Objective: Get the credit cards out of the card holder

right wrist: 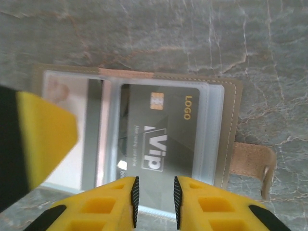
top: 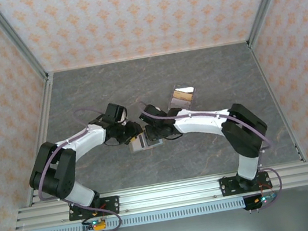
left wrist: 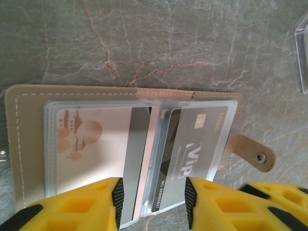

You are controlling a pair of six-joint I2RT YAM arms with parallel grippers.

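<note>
The card holder (top: 142, 145) lies open on the table, tan-edged (left wrist: 28, 144) with clear sleeves and a brown tab (left wrist: 252, 155). A pale pinkish credit card (left wrist: 91, 142) sits in its left sleeve, and a grey "VIP" credit card (left wrist: 195, 144) sits in the right one. My left gripper (left wrist: 154, 202) is open, its jaws straddling the sleeves' near edge at the fold. My right gripper (right wrist: 153, 202) is open by a narrow gap over the near edge of the VIP card (right wrist: 159, 139). Both grippers meet over the holder, the left gripper (top: 134, 134) beside the right gripper (top: 152, 133).
A glossy clear piece (top: 183, 95) with tan and dark parts lies behind and to the right of the holder; its corner (left wrist: 303, 53) shows at the left wrist view's right edge. The left gripper's yellow finger (right wrist: 41, 139) is close beside my right gripper. Patterned walls enclose the grey table.
</note>
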